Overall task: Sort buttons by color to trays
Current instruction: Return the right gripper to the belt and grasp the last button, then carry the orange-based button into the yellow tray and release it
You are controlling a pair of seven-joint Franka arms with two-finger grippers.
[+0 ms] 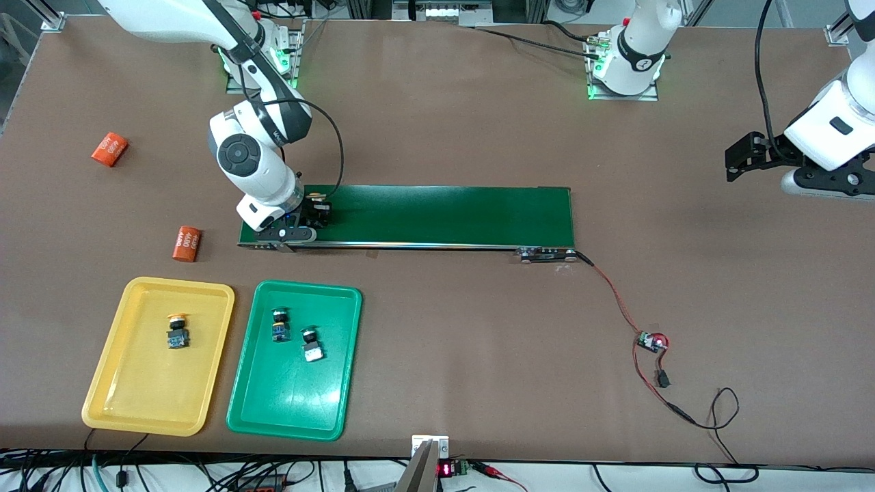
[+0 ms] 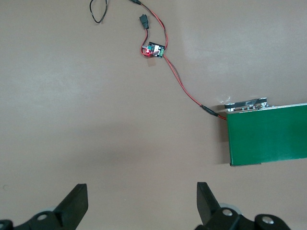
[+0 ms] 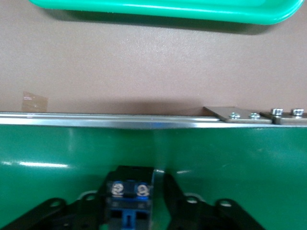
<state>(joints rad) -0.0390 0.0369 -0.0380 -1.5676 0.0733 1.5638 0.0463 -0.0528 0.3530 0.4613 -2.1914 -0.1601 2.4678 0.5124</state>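
Note:
My right gripper (image 1: 318, 213) (image 3: 135, 179) is down on the dark-green conveyor belt (image 1: 444, 215) at the right arm's end, shut on a button (image 1: 318, 205) (image 3: 128, 191). Its black-and-blue body with two screws sits between the fingers, and a bit of yellow shows at its top in the front view. The yellow tray (image 1: 109, 383) holds one yellow-capped button (image 1: 178, 331). Two buttons (image 1: 279, 325) (image 1: 312, 345) lie in the green tray (image 1: 273, 403) (image 3: 168, 9). My left gripper (image 1: 742, 158) (image 2: 142, 201) waits open over bare table at the left arm's end.
Two orange cylinders (image 1: 109, 149) (image 1: 186, 244) lie on the table toward the right arm's end. A small circuit board (image 1: 651, 341) (image 2: 154, 49) with red and black wires runs to the belt's motor end (image 2: 247, 105). Both trays sit nearer the front camera than the belt.

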